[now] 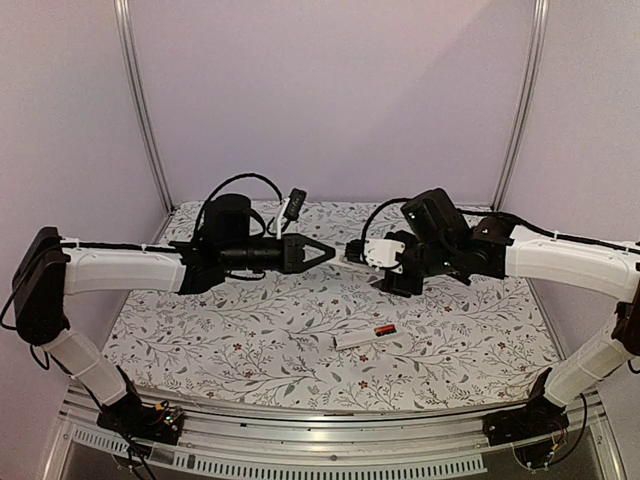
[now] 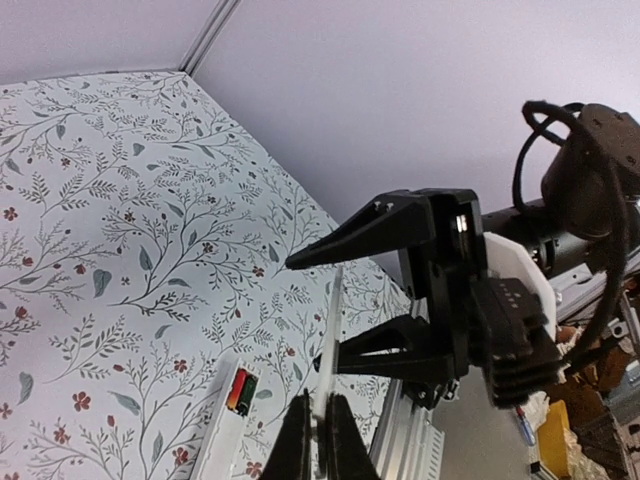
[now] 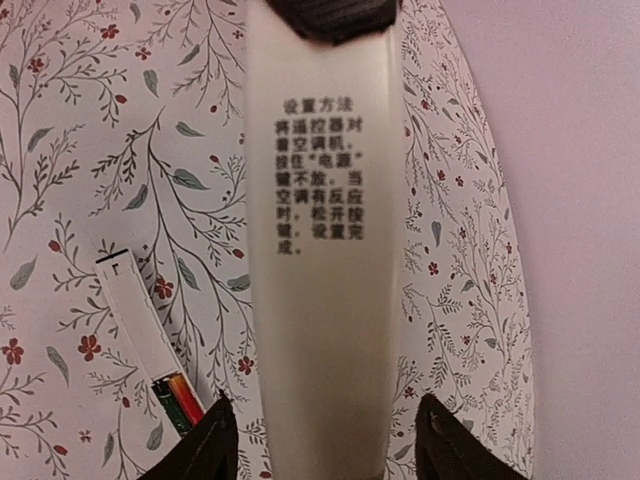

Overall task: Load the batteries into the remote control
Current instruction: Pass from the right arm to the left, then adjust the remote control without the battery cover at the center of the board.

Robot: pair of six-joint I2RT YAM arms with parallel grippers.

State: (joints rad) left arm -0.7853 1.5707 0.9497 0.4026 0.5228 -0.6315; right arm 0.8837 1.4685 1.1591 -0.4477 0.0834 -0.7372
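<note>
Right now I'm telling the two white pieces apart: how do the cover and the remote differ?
The cover is held in the air by the left end effector; the remote lies flat on the table. The cover bears printed black text; the remote shows none, but has batteries at one end. Both are white, long and narrow.
</note>
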